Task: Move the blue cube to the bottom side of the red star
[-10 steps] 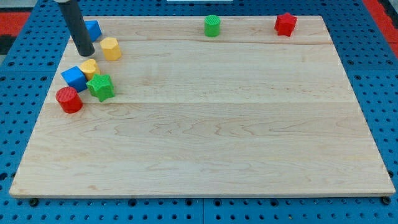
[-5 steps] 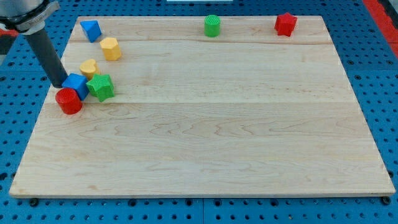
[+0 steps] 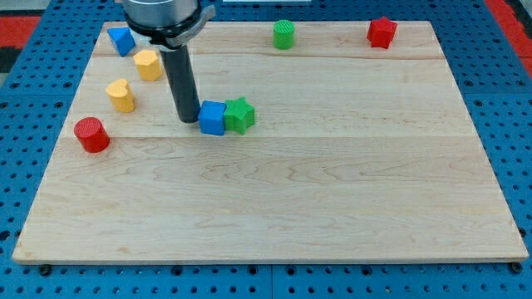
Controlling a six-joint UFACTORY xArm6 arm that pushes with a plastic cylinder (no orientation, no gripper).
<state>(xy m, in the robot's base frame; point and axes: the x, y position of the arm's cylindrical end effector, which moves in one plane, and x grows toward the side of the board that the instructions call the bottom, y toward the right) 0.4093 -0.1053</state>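
Note:
The blue cube sits left of the board's middle, touching a green star on its right side. My tip stands on the board right against the cube's left side. The red star lies far off at the view's top right, near the board's top edge.
A red cylinder and a yellow heart lie at the view's left. A yellow hexagon and a blue triangle lie at the top left. A green cylinder stands at the top middle. The wooden board rests on a blue pegboard.
My tip swept from the board's left edge to the right, pushing the blue cube and the green star with it, away from the red cylinder and yellow heart.

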